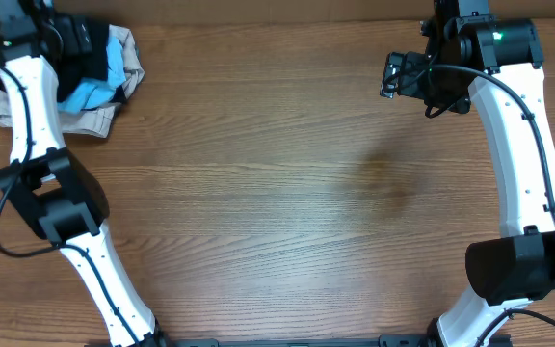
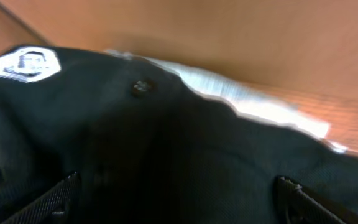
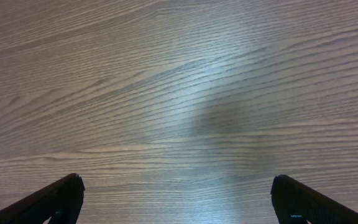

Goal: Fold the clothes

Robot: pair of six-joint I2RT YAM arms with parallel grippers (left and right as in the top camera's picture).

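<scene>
Wood-grain table (image 1: 277, 193), one pile at its far-left corner. At least three garments in it: one black garment (image 2: 166, 143) with a white round mark (image 2: 25, 63) on top, one light-blue shirt (image 1: 90, 93), one beige garment (image 1: 99, 120) lowest. Two arms: left gripper (image 2: 179, 199) has its fingers spread wide, close over the black fabric. The right gripper (image 3: 179, 199) is equally spread over the tabletop, well apart from the pile.

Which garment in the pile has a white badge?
The black garment, its white badge near one edge; the blue shirt and the beige garment show none.
</scene>
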